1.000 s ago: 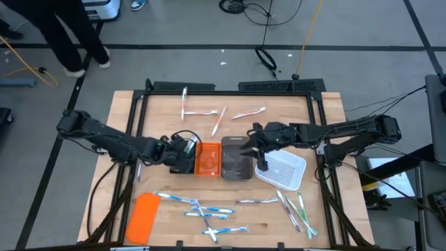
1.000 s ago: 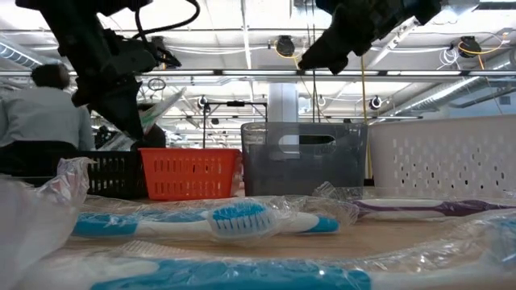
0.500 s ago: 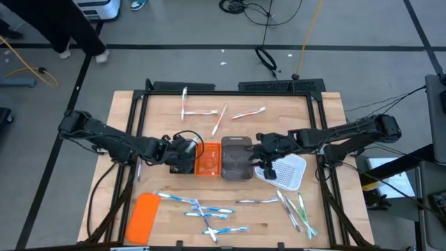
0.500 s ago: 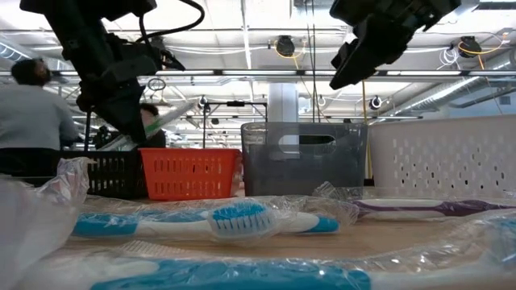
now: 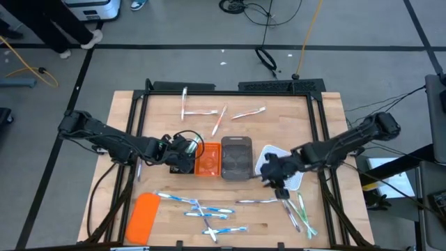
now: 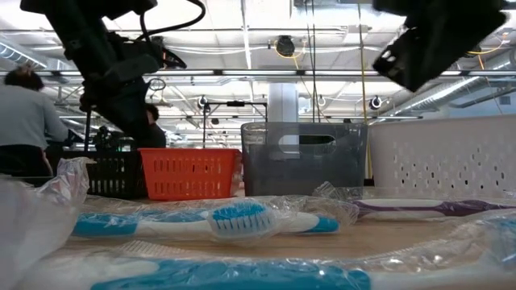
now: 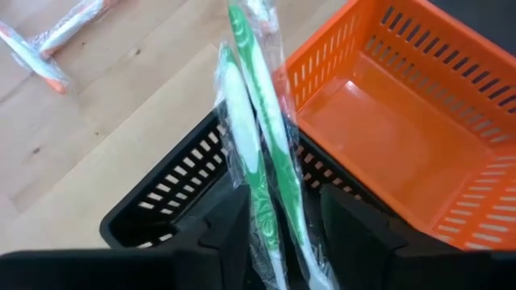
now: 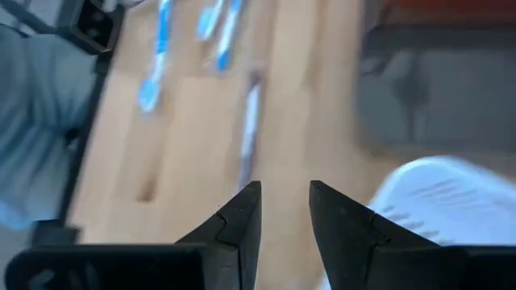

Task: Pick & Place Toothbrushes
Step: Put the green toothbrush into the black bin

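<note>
released toothbrush: a green-white wrapped toothbrush point(image 7: 270, 129) sat loose between the left pincer's opening fingers, wrapper crinkled; a second wrapped one may have lain against it, could not tell.
position: it was at the black tray point(image 7: 173, 189), at the edge next to the orange tray point(image 7: 387, 129).
left pincer: point(image 5: 182, 152) opening around the brush, low over the black tray, just beside the orange tray point(image 5: 207, 158) in the high view.
step in hand: placing, I judged; brush at the trays, just being let go.
next move: probably draw back from the trays; which tray the brush belonged in could not be told.
right pincer: point(image 5: 274, 171) fingers slightly apart, nothing between them in the right wrist view; it was over the near edge of the white tray point(image 5: 293, 165), facing the bench point(image 5: 265, 209).
right arm's likely step: reaching for a fresh pick, judged from its heading toward the loose brushes.
other toothbrushes: blue-white group point(image 5: 198, 208) at the near side, green and pale ones point(image 5: 296, 211) near-right, a few point(image 5: 219, 115) at the far side.
grey tray: point(image 5: 237, 159) between orange and white trays.
orange slab: point(image 5: 143, 216) near-left corner, untouched.
</note>
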Available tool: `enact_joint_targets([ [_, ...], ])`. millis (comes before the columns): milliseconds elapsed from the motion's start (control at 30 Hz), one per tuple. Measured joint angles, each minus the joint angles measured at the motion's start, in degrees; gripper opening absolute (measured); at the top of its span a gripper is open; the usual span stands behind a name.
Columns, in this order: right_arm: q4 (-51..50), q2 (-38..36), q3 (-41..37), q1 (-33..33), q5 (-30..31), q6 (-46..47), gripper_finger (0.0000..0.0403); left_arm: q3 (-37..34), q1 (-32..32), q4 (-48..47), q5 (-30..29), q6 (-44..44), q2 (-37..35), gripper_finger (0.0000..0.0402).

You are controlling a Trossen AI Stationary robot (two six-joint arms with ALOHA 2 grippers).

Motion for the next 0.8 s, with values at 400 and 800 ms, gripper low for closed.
enact_joint_targets([
  [400, -3.81, 0.0, 0.0, 16.24, -2.82, 30.46, 0.01, 0.0, 0.0, 5.78, 0.02, 2.96, -0.02, 0.0157],
  [800, -7.53, 1.05, 0.0, 28.61, 3.05, 57.95, 0.01, 0.0, -0.11, 6.58, 1.09, 3.1, -0.03, 0.0157],
])
